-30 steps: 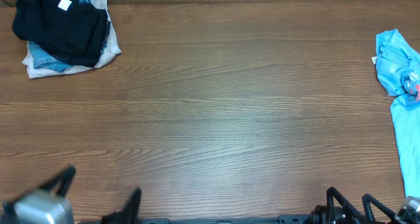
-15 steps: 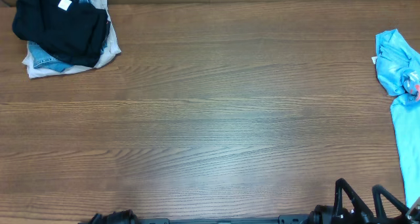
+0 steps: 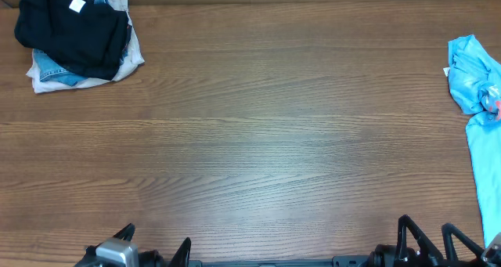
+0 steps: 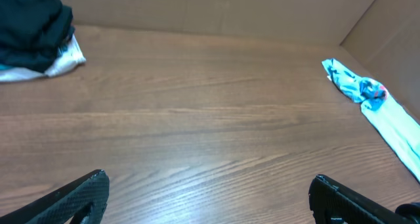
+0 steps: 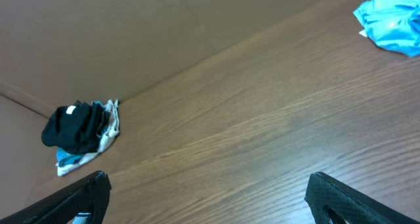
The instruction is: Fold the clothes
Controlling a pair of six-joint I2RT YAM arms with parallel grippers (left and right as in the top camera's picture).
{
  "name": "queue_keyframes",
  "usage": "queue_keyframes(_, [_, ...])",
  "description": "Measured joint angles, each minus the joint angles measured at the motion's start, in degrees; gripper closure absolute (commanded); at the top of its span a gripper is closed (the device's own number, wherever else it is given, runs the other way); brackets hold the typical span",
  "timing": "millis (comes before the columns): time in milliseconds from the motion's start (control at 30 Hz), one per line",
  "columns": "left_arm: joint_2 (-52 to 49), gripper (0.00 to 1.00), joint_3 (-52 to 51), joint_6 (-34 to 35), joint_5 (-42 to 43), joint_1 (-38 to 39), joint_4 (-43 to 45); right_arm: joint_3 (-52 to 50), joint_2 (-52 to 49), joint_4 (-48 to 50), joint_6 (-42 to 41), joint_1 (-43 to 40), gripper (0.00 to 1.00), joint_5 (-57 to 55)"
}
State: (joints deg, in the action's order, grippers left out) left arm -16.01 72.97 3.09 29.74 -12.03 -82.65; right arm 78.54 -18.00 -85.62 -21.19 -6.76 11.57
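Both of your grippers are spread wide and hold nothing. The left gripper point(image 3: 155, 250) and the right gripper point(image 3: 427, 229) are raised high at the near edge of the table point(image 3: 258, 142), well apart from all the clothes.

The wooden top is bare across its whole middle, so you have plenty of room to spread a garment and fold it there. The light blue garment point(image 3: 476, 87) lies long and crumpled along the right edge and runs out of the overhead view. It perhaps hangs over the side, but I cannot tell this. The pile point(image 3: 78, 48) sits in the far left corner, with the black T-shirt point(image 3: 74, 32) on top, its small white label point(image 3: 77, 5) facing up, and denim point(image 3: 51, 73) below.

I judge that nothing is folded yet, and the first step is to fetch one piece. The blue one is nearest to your right gripper. Pinch only one layer near its end, then drag it flat toward the middle. Keep away from the brown wall point(image 5: 131, 40) behind the pile, which leaves little room there.
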Motion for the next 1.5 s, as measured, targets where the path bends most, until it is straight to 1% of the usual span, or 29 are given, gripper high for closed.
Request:
queue_keyframes(467, [0.0, 0.0, -1.31, 0.0, 0.0, 0.0, -0.02, 0.0, 0.0, -0.92, -0.02, 0.02, 0.0, 0.0])
queue_keyframes(900, [0.0, 0.0, -1.31, 0.0, 0.0, 0.0, -0.02, 0.0, 0.0, -8.87, 0.0, 0.02, 0.0, -0.02])
queue_keyframes(967, [0.0, 0.0, -1.31, 0.0, 0.0, 0.0, -0.02, 0.0, 0.0, -8.87, -0.02, 0.02, 0.0, -0.55])
queue_keyframes(1167, [0.0, 0.0, -1.31, 0.02, 0.02, 0.0, -0.02, -0.26, 0.02, -3.82, 1.03, 0.0, 0.0, -1.97])
queue_keyframes(1267, [0.0, 0.0, -1.33, 0.02, 0.02, 0.0, -0.04, -2.82, 0.04, -0.85, 2.64, 0.02, 0.0, -1.99])
queue_keyframes(1367, [0.0, 0.0, -1.36, 0.09, 0.02, 0.0, -0.02, -8.31, 0.04, 6.14, 3.69, 0.02, 0.0, -1.99])
queue_keyframes(1500, [0.0, 0.0, -1.38, 0.17, 0.0, 0.0, -0.02, -17.66, 0.59, 18.8, 6.84, 0.02, 0.0, 0.26])
